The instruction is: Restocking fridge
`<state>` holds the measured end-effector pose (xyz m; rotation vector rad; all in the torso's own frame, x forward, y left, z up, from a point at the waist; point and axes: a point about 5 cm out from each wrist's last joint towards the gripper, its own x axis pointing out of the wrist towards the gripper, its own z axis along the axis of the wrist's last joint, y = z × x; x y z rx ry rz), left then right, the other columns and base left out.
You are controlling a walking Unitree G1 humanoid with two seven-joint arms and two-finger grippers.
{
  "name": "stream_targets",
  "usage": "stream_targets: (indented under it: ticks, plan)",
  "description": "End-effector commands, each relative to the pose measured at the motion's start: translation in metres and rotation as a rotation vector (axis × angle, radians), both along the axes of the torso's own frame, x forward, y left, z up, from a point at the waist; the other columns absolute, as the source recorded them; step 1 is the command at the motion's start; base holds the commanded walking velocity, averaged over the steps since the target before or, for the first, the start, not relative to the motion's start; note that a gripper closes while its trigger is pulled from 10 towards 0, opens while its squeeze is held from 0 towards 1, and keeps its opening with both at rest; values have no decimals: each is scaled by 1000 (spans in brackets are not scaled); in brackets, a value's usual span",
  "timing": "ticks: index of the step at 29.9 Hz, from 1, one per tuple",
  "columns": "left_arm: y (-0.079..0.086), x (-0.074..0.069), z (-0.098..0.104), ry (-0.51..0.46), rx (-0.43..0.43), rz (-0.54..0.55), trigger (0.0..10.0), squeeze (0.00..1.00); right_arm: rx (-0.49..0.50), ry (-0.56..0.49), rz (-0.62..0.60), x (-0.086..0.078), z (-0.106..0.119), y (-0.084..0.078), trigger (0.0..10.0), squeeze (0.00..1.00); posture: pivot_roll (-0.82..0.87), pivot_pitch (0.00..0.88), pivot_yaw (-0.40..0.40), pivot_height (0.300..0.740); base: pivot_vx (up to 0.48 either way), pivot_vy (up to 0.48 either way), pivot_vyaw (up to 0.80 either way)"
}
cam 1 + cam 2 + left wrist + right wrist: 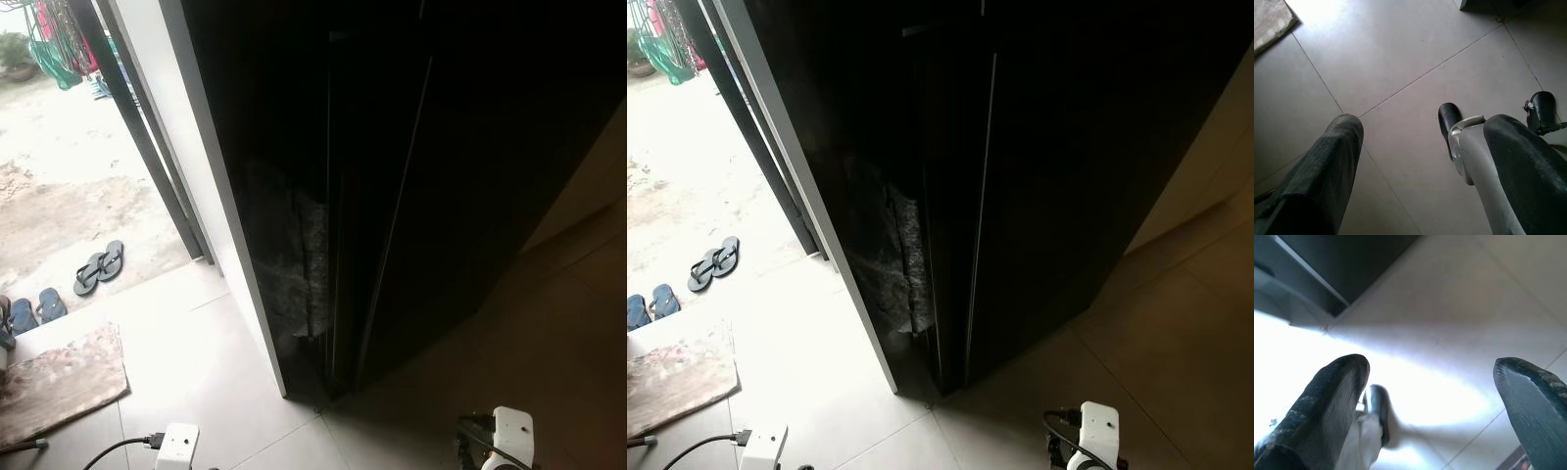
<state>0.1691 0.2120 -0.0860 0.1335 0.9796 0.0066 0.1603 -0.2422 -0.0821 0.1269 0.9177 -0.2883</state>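
A tall black fridge (460, 166) stands right in front of me, very dark, and its door panels meet at a vertical seam (392, 225) with no gap showing. Both arms hang low beside me, with the white left wrist (176, 446) and the white right wrist (511, 433) at the bottom of the eye views. In the left wrist view my left gripper (1425, 132) is open over bare floor tiles, holding nothing. In the right wrist view my right gripper (1432, 369) is open too, above the floor near the fridge's base (1327, 279).
A white door frame (196, 176) edges the fridge's left side; beyond it an open doorway leads to bright outdoor ground. Flip-flops (98, 266) and blue sandals (34, 310) lie at the threshold, a worn mat (59, 382) inside. The wheeled legs of my base stand on the tiles.
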Motion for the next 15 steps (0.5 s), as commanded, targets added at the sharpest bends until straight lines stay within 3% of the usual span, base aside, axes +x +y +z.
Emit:
stream_targets:
  ticks: [1, 4, 7, 15]
  plan:
    - [2, -7, -3, 23, 2, -4, 10000, 0, 17, 26, -21, -7, -4, 4, 10000, 0, -63, 10, 27, 740, 0, 0, 0]
    - [1, -6, -2, 26, 1, -20, 10000, 0, 35, 52, 34, -11, -10, 20, 10000, 0, -58, 39, 23, 740, 0, -92, 0]
    - [1, -5, -2, 22, 0, -17, 10000, 0, 42, 52, 32, -10, -10, 24, 10000, 0, -58, 54, 25, 740, 0, -325, 0]
    - [2, -3, -1, 19, 3, -22, 10000, 0, 32, 47, 75, -5, -8, 21, 10000, 0, -56, 76, 26, 740, 0, -366, 0]
